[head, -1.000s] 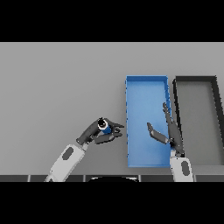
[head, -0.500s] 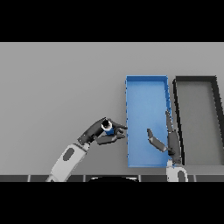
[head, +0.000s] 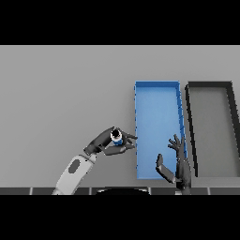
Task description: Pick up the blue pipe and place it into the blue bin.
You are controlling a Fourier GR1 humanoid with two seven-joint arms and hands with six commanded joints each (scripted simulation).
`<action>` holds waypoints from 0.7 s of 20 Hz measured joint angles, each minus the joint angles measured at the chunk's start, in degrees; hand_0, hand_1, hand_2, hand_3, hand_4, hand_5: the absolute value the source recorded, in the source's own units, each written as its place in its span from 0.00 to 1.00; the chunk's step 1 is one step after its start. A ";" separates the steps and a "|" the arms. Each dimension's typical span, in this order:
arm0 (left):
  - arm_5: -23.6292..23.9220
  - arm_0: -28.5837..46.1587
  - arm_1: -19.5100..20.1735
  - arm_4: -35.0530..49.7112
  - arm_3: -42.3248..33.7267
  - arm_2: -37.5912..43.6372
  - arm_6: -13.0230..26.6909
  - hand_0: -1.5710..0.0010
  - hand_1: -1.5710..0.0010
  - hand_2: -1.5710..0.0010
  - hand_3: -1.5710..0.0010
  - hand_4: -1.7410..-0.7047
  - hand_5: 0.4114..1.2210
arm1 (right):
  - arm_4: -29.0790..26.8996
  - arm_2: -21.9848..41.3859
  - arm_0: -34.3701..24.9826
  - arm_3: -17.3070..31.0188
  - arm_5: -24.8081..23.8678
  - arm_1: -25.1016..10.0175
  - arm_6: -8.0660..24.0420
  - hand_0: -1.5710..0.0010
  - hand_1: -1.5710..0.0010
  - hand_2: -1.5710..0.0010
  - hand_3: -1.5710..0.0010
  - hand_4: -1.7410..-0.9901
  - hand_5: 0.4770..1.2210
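Observation:
A short blue pipe (head: 117, 137) with a pale open end is held in my left hand (head: 105, 143), whose fingers and thumb curl round it. The hand hovers just left of the blue bin (head: 156, 89), its fingertips reaching nearly to the bin's left wall. The bin is a long blue tray running away from me. My right hand (head: 180, 164) is open, fingers spread, raised over the bin's near right corner.
A dark grey bin (head: 209, 86) of about the same size stands right beside the blue one, on its right. Grey tabletop stretches to the left and far side.
My left hand has carried the pipe to the right, closer to the blue bin's left wall. My right hand has drawn back toward me and lower.

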 measured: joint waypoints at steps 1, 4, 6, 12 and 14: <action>-0.56 0.08 -0.03 -0.16 0.14 0.19 0.15 0.00 0.00 0.00 0.00 0.26 1.00 | -1.54 0.09 -1.59 -0.80 3.09 -1.49 3.13 1.00 0.98 0.92 1.00 0.69 0.17; -1.14 -0.43 -1.57 -0.96 0.66 0.42 1.32 0.00 0.00 0.00 0.00 0.26 1.00 | -4.46 1.42 -8.62 -4.32 9.35 -4.05 10.90 1.00 0.99 0.93 1.00 0.66 0.12; -1.85 1.01 -0.77 -1.52 0.29 0.88 0.15 0.00 0.00 0.00 0.00 0.26 1.00 | -5.40 1.93 -14.67 -5.90 11.50 -4.87 16.78 1.00 0.99 0.94 1.00 0.64 0.11; -3.16 -0.33 -1.88 -2.77 0.09 2.40 1.25 0.00 0.00 0.00 0.00 0.26 1.00 | -4.14 6.14 -31.75 -5.18 16.53 -6.10 29.33 1.00 1.00 0.97 1.00 0.58 0.11; -3.86 -0.97 -2.18 -2.48 0.62 3.44 1.58 0.00 0.00 0.00 0.00 0.26 1.00 | -5.61 6.93 -35.04 -4.26 18.26 -5.46 32.94 1.00 1.00 0.97 1.00 0.60 0.11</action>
